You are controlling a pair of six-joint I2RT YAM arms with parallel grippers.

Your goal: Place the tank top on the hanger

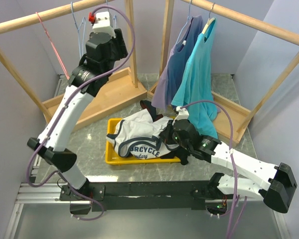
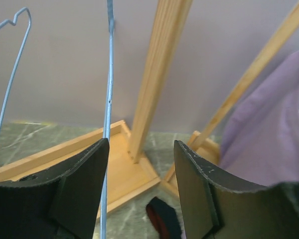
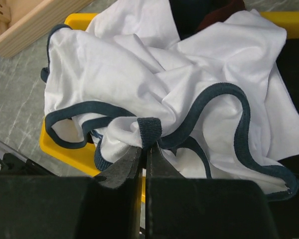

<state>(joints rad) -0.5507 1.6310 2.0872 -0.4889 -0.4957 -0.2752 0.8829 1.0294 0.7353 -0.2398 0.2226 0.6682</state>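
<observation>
The left tool (image 2: 141, 164) is raised to the wooden rail (image 1: 40, 17) with its fingers spread. The thin light-blue wire of the hanger (image 2: 108, 99) drops through the gap, close against the inner face of the finger on the picture's left. Whether wire and pad touch cannot be told. The spread reads as the set-up for closing on the wire, so that the hanger can be steadied or lifted off the rail. A second hanger (image 2: 10, 84) of the same blue hangs further out on that side. Beyond the fingers stands the rack's wooden post (image 2: 157, 74), and a purple garment (image 2: 269, 129) hangs off to the other side.

The right tool (image 3: 145, 154) is low, with its fingers pressed together on a fold of navy trim of the tank top (image 3: 139, 64). It pinches the thick binding rather than loose white cloth, probably because the edge gives a firm hold and marks an opening the hanger must enter. Ahead of the tool the rest of the shirt lies crumpled in the yellow tray (image 3: 77, 20), its trim looping to either side. A dark garment (image 3: 194, 12) shows at the tray's far end. The tray rests on the grey bench (image 1: 89, 144).

The shirt has not been lifted and is well apart from the hanger, so the task looks barely begun.
</observation>
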